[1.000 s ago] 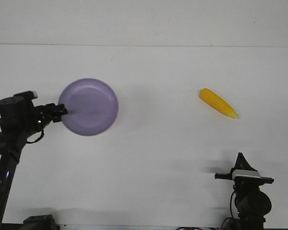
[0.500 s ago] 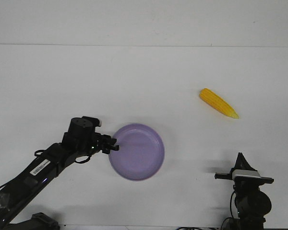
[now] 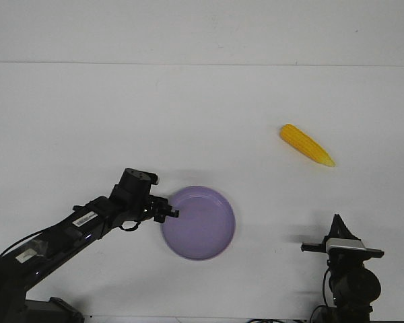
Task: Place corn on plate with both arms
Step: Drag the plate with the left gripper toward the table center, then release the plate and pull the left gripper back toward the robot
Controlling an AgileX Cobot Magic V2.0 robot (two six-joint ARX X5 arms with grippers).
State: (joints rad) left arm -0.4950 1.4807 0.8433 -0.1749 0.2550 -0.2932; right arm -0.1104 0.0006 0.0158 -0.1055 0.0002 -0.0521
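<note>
The lavender plate [image 3: 200, 223] lies on the white table, a little left of centre and towards the front. My left gripper [image 3: 169, 213] is shut on the plate's left rim, with the black left arm [image 3: 74, 229] stretched out low from the front left. The yellow-orange corn [image 3: 306, 145] lies on the table at the right, its pale tip pointing right and towards the front, well apart from the plate. My right gripper [image 3: 339, 225] stands at the front right edge, well in front of the corn; its fingers look close together, and whether they are shut does not show.
The white table [image 3: 202, 114] runs back to a pale wall at the far edge. The right arm's silver-grey block [image 3: 343, 245] sits at the front right edge. Nothing else lies on the table.
The left arm has carried the plate from the far left towards the front and centre, then a little further right and down. The corn and right arm have not moved.
</note>
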